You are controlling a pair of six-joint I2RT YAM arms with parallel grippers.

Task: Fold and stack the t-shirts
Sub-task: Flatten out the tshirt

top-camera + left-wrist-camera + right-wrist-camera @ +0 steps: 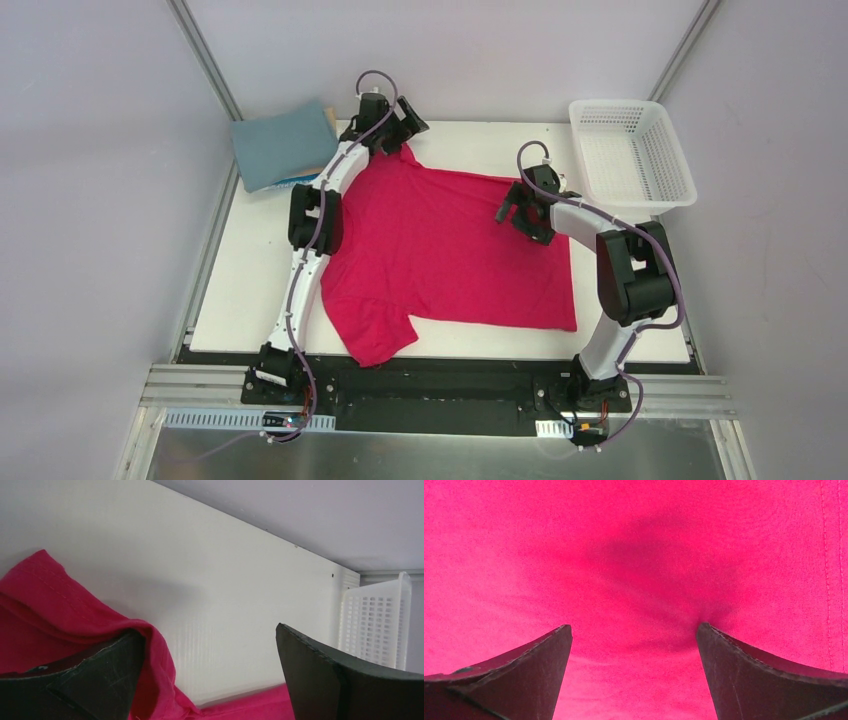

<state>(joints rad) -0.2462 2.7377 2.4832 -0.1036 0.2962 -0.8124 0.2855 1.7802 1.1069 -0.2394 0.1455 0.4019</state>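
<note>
The crimson-pink t-shirt (450, 250) lies spread flat on the white table (250, 270). My left gripper (397, 135) is at the shirt's far left sleeve. In the left wrist view it (210, 645) is open, with a fold of the pink sleeve (60, 610) draped against the left finger (100, 675) and bare table between the jaws. My right gripper (522, 222) is over the shirt's right part. In the right wrist view it (634, 630) is open, its right fingertip (711, 635) denting the pink cloth (634, 545). A folded teal-grey shirt (285, 145) lies at the far left corner, with a tan edge (330, 118) and a blue edge (290, 183) showing under it.
A white plastic mesh basket (630, 150) stands at the far right corner, partly off the table; it also shows in the left wrist view (375, 625). Grey walls enclose the table on three sides. Bare table shows left of the shirt.
</note>
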